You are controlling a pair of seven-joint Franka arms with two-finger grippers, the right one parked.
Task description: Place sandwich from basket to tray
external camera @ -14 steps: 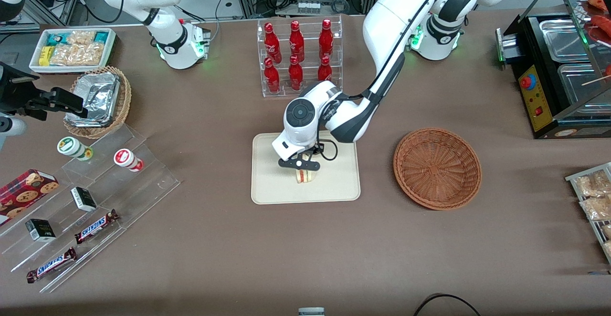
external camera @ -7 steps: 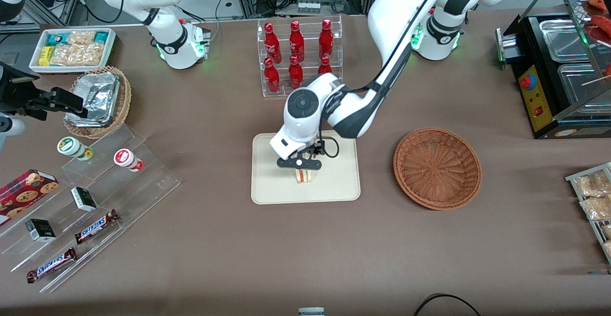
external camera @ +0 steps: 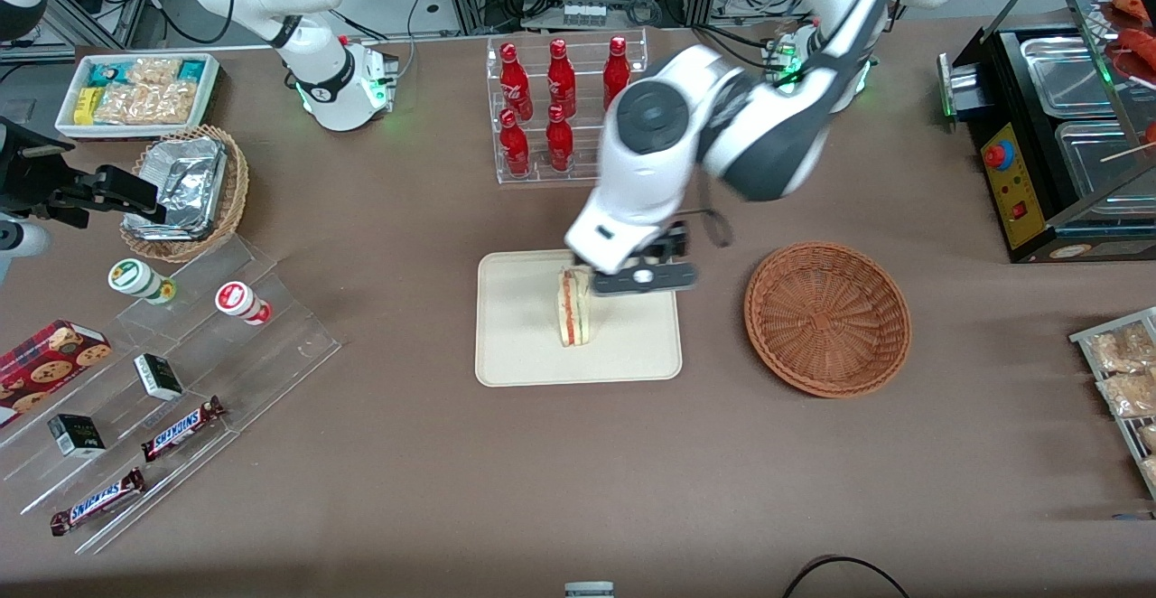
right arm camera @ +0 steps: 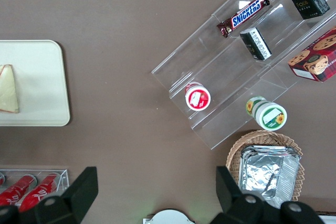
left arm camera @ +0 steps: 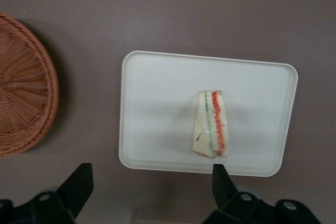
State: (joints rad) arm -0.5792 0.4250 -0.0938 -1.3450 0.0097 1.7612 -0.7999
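1. Your gripper (external camera: 643, 277) had lifted off the sandwich (external camera: 573, 306) and risen above the tray (external camera: 515, 345), jaws spread wide, holding nothing.
2. You left the sandwich standing on edge on the tray; the basket (external camera: 826, 318) sat empty beside it.
3. Placement looked done; next you likely only needed to retract.
4. Brown table (external camera: 578, 471), lab racks around.
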